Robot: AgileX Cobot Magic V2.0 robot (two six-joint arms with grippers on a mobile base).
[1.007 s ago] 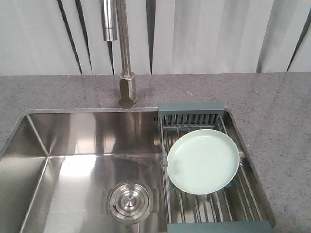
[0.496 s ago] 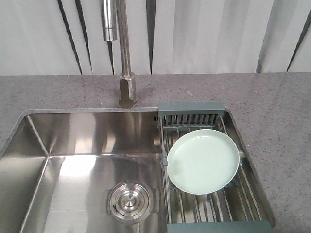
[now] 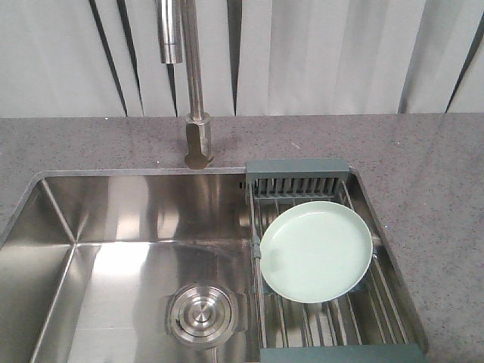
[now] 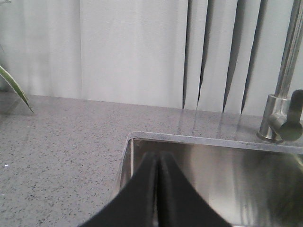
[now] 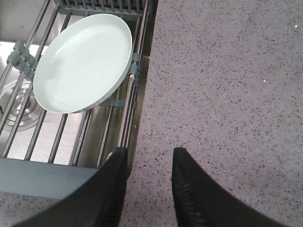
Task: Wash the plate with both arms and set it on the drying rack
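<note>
One plate: the plate [image 3: 316,250] lies face up on the bars of the drying rack [image 3: 299,173], toward the rack's far end, tilted slightly; nothing holds it.
Rack: it spans the right end of the sink [image 3: 136,227], its right side along the worktop [image 3: 423,166] edge, slotted end piece at the back.
My left hand [image 4: 157,189]: fingers pressed together with nothing between them, hanging over the sink's near left corner, well apart from the plate.
My right hand [image 5: 149,182]: fingers spread a moderate way and empty, over the worktop edge just beside the rack's near right corner, the plate ahead and to the left.
Tap [image 3: 195,83]: stands behind the sink at the worktop's back edge; no water visible.
Why so: I judge the plate sits on the rack as its resting place, bars bearing its base so water can drain into the sink.
Stage: either not begun or finished; I cannot tell which.
</note>
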